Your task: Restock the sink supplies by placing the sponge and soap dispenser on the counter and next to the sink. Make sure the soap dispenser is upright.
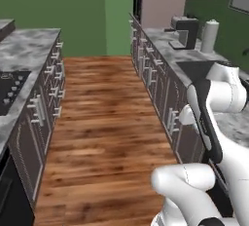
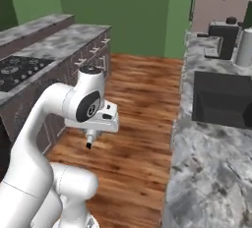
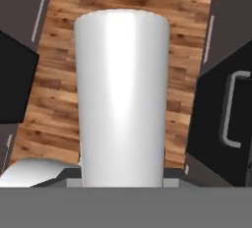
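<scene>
My gripper [image 2: 93,132] hangs over the wooden floor, left of the counter [image 2: 206,163], and is shut on the soap dispenser [image 2: 90,139]. The slim white bottle points down, its dark nozzle tip lowest. In the hand view the soap dispenser [image 3: 122,99] is a tall white cylinder rising from between the jaws, hiding the fingertips. The black sink [image 2: 221,99] is set into the marbled counter to the right, well apart from the hand. From the left base view the sink [image 1: 197,69] lies just behind my upper arm, in the counter [image 1: 160,40]. The sponge is out of view.
A white paper-towel roll [image 2: 244,47] and a dark coffee machine [image 2: 224,38] stand on the counter beyond the sink. Across the aisle is a second counter with a cooktop [image 2: 19,70]. Brown cabinets with handles [image 1: 151,74] line both sides of the wooden floor [image 1: 102,118].
</scene>
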You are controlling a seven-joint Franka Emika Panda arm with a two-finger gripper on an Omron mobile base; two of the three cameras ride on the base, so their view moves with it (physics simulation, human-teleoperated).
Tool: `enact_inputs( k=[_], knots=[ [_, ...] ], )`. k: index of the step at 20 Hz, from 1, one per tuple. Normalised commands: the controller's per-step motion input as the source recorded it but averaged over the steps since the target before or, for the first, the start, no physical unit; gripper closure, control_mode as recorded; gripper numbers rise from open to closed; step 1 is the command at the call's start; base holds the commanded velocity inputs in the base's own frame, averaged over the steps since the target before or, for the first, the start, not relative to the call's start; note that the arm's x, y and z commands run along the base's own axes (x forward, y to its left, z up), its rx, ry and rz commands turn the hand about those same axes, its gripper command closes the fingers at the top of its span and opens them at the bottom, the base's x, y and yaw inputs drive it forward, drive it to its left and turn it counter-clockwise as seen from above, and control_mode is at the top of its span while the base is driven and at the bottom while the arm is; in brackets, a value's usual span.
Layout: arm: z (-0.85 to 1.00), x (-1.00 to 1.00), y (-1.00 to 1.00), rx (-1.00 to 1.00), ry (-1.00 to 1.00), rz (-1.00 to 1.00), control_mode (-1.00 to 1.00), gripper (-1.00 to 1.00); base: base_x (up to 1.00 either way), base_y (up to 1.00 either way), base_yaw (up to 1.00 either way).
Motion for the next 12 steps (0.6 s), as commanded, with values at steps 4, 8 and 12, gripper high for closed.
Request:
enact_inputs(
  k=[4,8,12],
  knots=[
    [0.00,0.00,0.00,0.00,0.00,0.00,1.00,1.00,0.99,0.08,-0.52],
    [0.00,0.00,0.00,0.00,0.00,0.00,1.00,1.00,0.92,0.26,-0.59],
    [0.00,0.00,0.00,0.00,0.00,0.00,1.00,1.00,0.77,0.44,-0.67]
  ],
)
